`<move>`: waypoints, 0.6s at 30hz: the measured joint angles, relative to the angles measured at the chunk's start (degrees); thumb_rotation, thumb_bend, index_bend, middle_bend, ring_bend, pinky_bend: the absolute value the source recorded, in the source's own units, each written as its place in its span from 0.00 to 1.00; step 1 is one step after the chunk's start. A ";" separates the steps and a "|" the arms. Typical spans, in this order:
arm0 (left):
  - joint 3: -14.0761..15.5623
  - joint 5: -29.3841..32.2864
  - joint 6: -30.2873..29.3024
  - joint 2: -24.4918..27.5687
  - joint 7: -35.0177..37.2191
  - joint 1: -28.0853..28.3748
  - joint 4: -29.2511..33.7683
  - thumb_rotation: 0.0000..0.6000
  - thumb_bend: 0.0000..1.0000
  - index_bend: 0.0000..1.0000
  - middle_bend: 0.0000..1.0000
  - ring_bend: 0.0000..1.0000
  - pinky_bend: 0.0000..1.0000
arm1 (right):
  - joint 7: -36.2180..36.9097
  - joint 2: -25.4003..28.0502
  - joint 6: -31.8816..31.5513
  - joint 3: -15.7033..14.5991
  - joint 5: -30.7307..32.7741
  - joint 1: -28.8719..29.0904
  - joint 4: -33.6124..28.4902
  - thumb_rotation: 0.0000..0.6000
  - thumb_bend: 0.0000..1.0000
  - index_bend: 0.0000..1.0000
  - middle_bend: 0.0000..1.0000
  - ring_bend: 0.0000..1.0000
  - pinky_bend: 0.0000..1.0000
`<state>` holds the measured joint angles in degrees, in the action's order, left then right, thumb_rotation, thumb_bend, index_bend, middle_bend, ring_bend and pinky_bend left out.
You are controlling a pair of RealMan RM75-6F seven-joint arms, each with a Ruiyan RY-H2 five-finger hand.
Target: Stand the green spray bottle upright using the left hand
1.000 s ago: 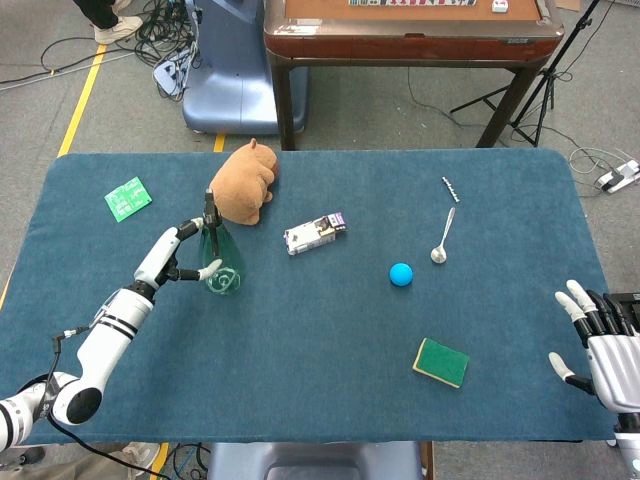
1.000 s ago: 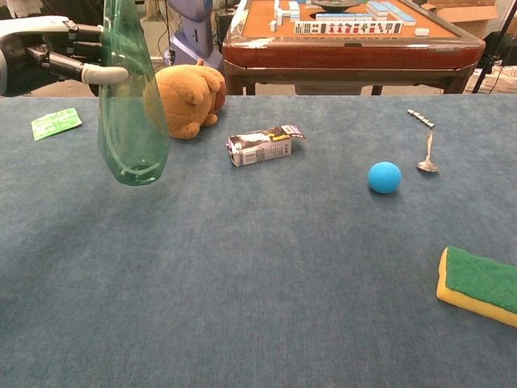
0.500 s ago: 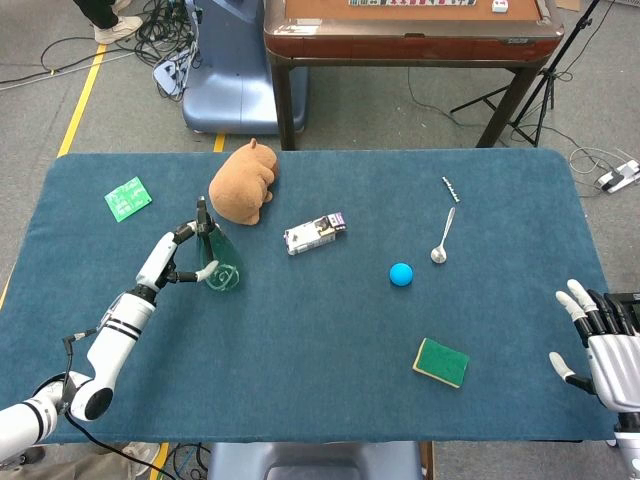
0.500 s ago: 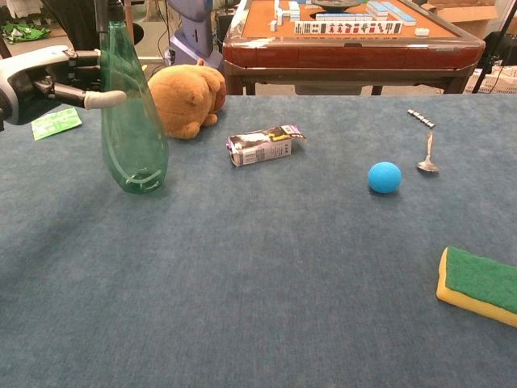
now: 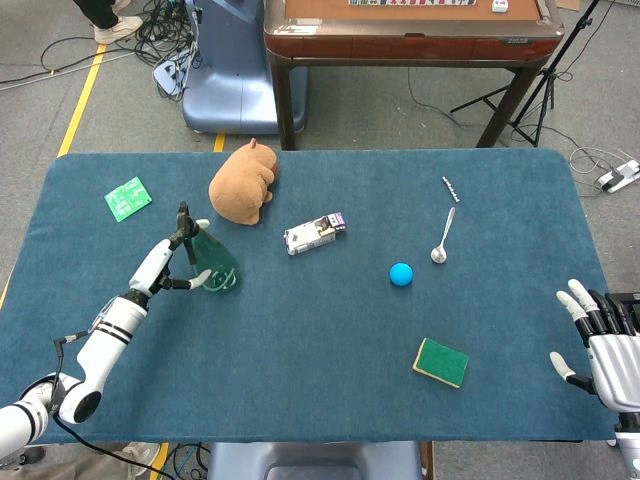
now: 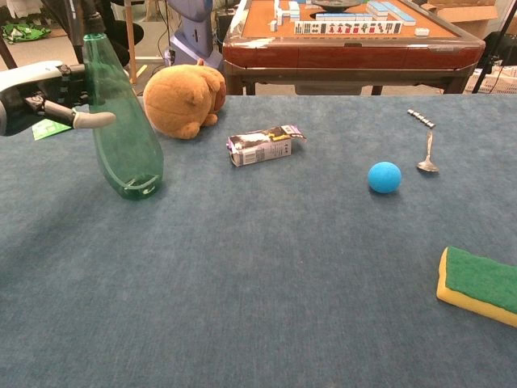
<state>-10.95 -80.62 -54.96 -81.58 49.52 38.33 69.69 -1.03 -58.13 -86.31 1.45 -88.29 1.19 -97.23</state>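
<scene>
The green spray bottle has its base on the blue tablecloth in front of the plush toy, and its dark nozzle end leans left toward my arm. My left hand has let go of the bottle and is open beside its upper part. Over the table's lower right edge my right hand hovers with its fingers spread and nothing in it; the chest view does not show it.
A brown plush toy lies just behind the bottle. A small carton, a blue ball, a spoon, a green-yellow sponge and a green card lie around the table.
The bottle came down from the air onto the cloth, stood nearly upright, then tipped with its top going left. My left hand drew back to the left with it.
</scene>
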 measured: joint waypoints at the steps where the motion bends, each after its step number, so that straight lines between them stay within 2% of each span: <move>1: 0.06 -0.03 -0.03 0.22 0.09 -0.06 0.14 1.00 0.32 0.00 0.02 0.00 0.00 | 0.03 0.01 -0.03 0.01 -0.03 0.00 -0.01 1.00 0.27 0.11 0.07 0.00 0.00; 11: 1.51 -1.15 -0.22 4.11 0.84 -1.06 3.75 1.00 0.32 0.00 0.00 0.00 0.00 | 0.49 -0.05 -0.25 0.03 -0.27 -0.05 0.38 1.00 0.27 0.11 0.08 0.00 0.00; 18: 2.13 -0.45 -0.31 6.08 -1.97 -1.99 5.58 1.00 0.32 0.00 0.00 0.00 0.00 | 0.85 0.08 -0.49 0.07 -0.39 -0.13 0.55 1.00 0.27 0.11 0.08 0.00 0.00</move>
<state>-8.83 -81.07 -55.27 -75.51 47.55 36.34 75.27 -0.18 -58.05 -86.80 1.52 -88.69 1.06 -96.69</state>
